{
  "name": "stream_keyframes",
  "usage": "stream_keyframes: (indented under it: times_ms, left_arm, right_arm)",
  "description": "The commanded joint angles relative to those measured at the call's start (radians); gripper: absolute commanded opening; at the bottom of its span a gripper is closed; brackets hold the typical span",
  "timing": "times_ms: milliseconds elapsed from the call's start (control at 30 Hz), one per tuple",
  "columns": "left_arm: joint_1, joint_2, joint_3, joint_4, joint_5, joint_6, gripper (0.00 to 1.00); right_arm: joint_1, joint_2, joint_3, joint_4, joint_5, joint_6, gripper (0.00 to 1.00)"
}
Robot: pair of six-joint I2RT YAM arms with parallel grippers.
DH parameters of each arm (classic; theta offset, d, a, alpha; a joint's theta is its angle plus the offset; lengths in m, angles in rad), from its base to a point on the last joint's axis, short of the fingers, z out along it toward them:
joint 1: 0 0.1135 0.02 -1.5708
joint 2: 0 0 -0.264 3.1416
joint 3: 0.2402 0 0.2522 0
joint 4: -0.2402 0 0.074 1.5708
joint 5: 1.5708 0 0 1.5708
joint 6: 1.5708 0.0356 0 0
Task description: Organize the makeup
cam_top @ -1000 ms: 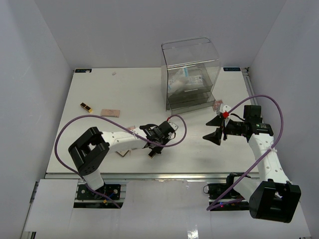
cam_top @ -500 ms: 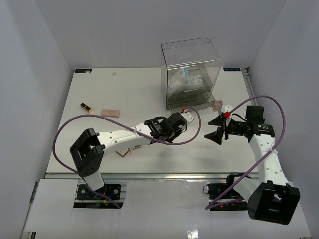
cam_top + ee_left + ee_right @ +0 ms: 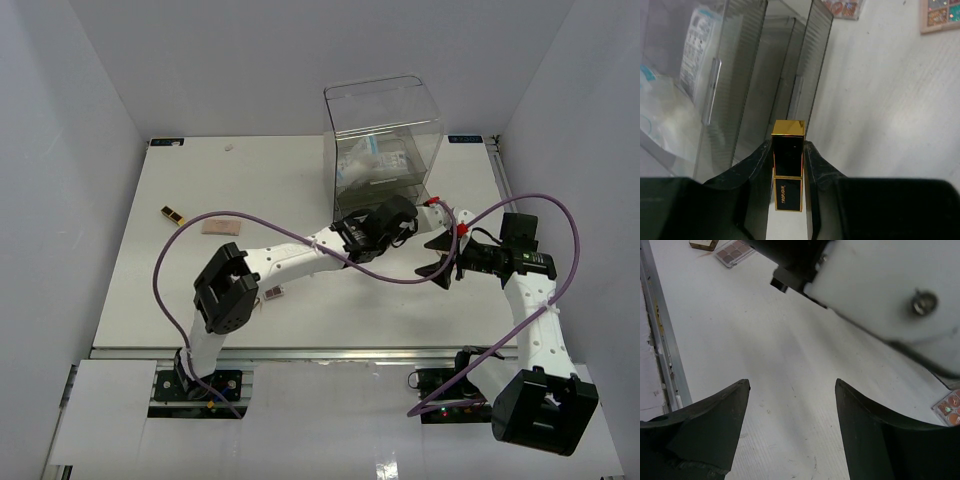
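My left gripper (image 3: 398,212) is shut on a black-gold lipstick tube (image 3: 788,155). It holds the tube just in front of the clear drawer box (image 3: 380,140), whose ribbed drawer fronts (image 3: 765,75) fill the left of the left wrist view. White-blue sachets (image 3: 362,165) lie inside the box. My right gripper (image 3: 440,255) is open and empty over bare table, right of the left gripper. A pink palette (image 3: 222,226) lies at the left. A brown palette (image 3: 732,252) and an orange one (image 3: 950,407) show in the right wrist view.
A small black-gold item (image 3: 172,214) lies at the far left. A small palette (image 3: 270,293) lies near the left arm's elbow. Two palettes (image 3: 942,15) lie on the table right of the box. The left arm's purple cable (image 3: 380,270) loops across the middle.
My left arm has swung from the table's near middle up and right to the drawer box, carrying the lipstick. My right gripper has shifted slightly right.
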Motion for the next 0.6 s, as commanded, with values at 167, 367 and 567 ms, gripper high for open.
stream_keyframes:
  times_ms: [167,367,567]
  left_arm:
    - [0.06,0.134,0.22,0.128,0.003,0.188,0.11]
    - [0.096,0.216,0.288,0.138,0.021,0.198,0.14]
    - [0.118,0.25,0.287,0.143,0.034,0.18,0.27]
  right_arm:
    - [-0.017,-0.015,0.004,0.005,-0.033,-0.013,0.75]
    - [-0.024,-0.018,0.003,0.003,-0.043,-0.013,0.75]
    - [-0.029,-0.013,0.001,0.003,-0.046,-0.013,0.76]
